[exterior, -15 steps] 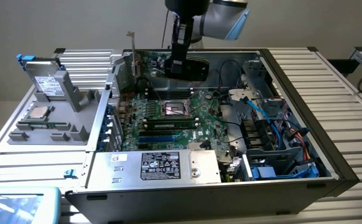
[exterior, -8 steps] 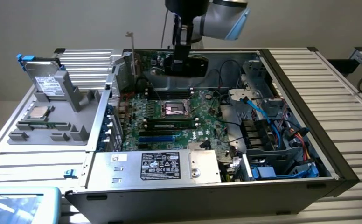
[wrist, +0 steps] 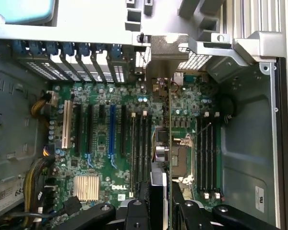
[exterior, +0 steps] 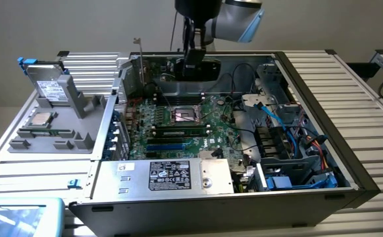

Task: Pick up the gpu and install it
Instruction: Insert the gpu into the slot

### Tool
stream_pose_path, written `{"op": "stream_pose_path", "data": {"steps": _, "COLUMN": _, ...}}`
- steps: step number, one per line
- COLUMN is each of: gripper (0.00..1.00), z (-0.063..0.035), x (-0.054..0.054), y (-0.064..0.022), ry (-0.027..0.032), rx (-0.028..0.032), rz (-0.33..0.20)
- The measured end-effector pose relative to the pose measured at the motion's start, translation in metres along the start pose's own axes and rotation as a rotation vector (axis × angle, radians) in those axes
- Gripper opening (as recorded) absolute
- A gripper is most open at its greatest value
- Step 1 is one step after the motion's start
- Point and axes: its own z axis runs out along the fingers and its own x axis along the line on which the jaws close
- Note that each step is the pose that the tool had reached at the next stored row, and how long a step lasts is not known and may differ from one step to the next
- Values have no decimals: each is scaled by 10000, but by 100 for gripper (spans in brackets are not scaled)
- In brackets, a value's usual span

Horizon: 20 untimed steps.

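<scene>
**Item:** gpu [wrist: 169, 120] — thin flat green circuit card with a silver metal end bracket, seen edge-on in the wrist view.

**Position:** held upright in the air above the green motherboard [wrist: 93, 158] inside the open grey metal computer case [wrist: 252, 143]. It hangs over the processor socket and memory slots. The bracket end points toward the case's row of rear slot covers. The card is not seated in any slot.

**Holder:** black two-fingered gripper [wrist: 167, 207], clamped on the card at the end away from the bracket, one finger on each face.

**Handling note (judgement):** the card hangs to one side of the long blue expansion slot [wrist: 111, 129].
- Seating it well would call for keeping the card plumb.
- Its lower edge should run parallel with the slot.
- Its bracket should line up with an open rear bay.
- Pressure should be even — a tilted entry could jam the edge connector or catch nearby capacitors.

**Markings:**
- "DELL" is printed in white on the motherboard, beside a ribbed silver heatsink [wrist: 86, 187].
- A white sticker [wrist: 9, 194] at the case's edge begins "6S"; the rest is cut off.
- The black label on the silver power supply box [exterior: 168, 175] is too small to read.
</scene>
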Motion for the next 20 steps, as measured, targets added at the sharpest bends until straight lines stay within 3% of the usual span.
{"op": "stream_pose_path", "data": {"steps": 2, "gripper": 28, "z": 3, "x": 2, "y": 3, "ry": 25, "rx": 89, "rz": -90}}
{"op": "stream_pose_path", "data": {"steps": 4, "gripper": 28, "z": 5, "x": 5, "y": 9, "ry": 86, "rx": 176, "rz": -130}}
{"op": "stream_pose_path", "data": {"steps": 7, "gripper": 28, "z": 7, "x": 5, "y": 25, "ry": 276, "rx": 249, "rz": -162}}
{"op": "stream_pose_path", "data": {"steps": 10, "gripper": 28, "z": 16, "x": 5, "y": 44, "ry": 480, "rx": 251, "rz": -195}}
{"op": "stream_pose_path", "data": {"steps": 13, "gripper": 28, "z": 41, "x": 7, "y": 52, "ry": 556, "rx": 258, "rz": -203}}
{"op": "stream_pose_path", "data": {"steps": 17, "gripper": 28, "z": 104, "x": 12, "y": 75, "ry": 559, "rx": 301, "rz": -199}}
{"op": "stream_pose_path", "data": {"steps": 18, "gripper": 28, "z": 111, "x": 12, "y": 79, "ry": 569, "rx": 331, "rz": -200}}
{"op": "stream_pose_path", "data": {"steps": 20, "gripper": 28, "z": 112, "x": 12, "y": 79, "ry": 602, "rx": 336, "rz": -197}}
